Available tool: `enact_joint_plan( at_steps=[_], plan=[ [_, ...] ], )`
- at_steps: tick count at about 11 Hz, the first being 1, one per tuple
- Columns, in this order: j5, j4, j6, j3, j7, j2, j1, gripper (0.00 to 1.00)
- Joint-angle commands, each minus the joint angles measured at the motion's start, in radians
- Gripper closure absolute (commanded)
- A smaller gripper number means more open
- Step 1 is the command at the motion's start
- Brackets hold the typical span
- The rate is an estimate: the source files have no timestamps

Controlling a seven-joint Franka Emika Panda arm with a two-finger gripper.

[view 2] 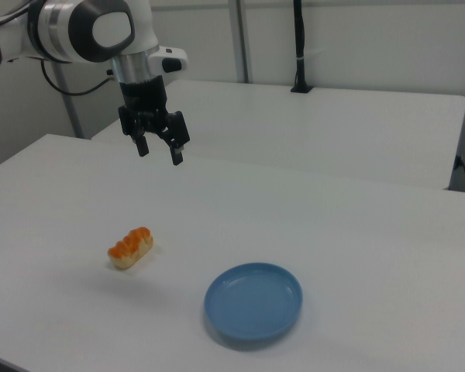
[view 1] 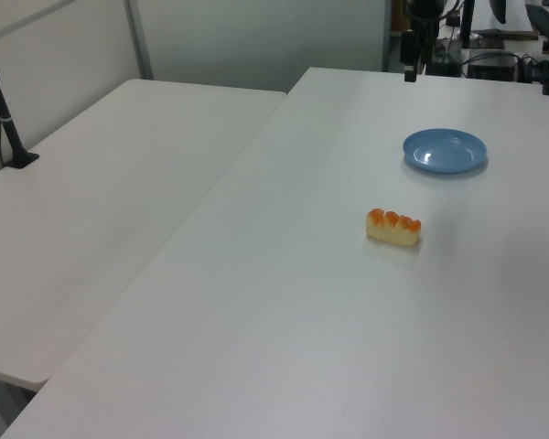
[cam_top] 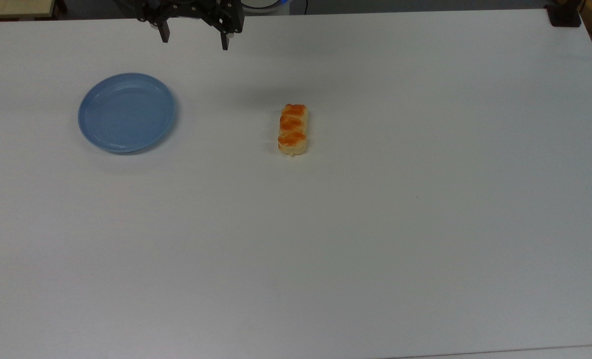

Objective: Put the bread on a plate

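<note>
**Bread lying on table, plate empty**

Gripper (view 2: 160,150) is hanging above the white table (cam_top: 375,224) with jaws spread wide, gripping nothing. Bread (cam_top: 293,129) is lying flat on the table — well apart from the light-blue plate (cam_top: 126,112), which is sitting toward the top view's left, bare.
</note>
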Motion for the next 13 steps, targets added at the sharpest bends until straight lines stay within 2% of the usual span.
enact_joint_plan(
  at_steps=[1, 10, 13],
  plan=[
    [0.021, -0.024, -0.006, -0.021, 0.006, -0.030, 0.018, 0.00],
    [0.022, -0.024, -0.010, -0.020, 0.005, -0.031, 0.021, 0.00],
    [0.023, -0.036, -0.007, -0.003, 0.006, -0.021, 0.041, 0.00]
  ],
)
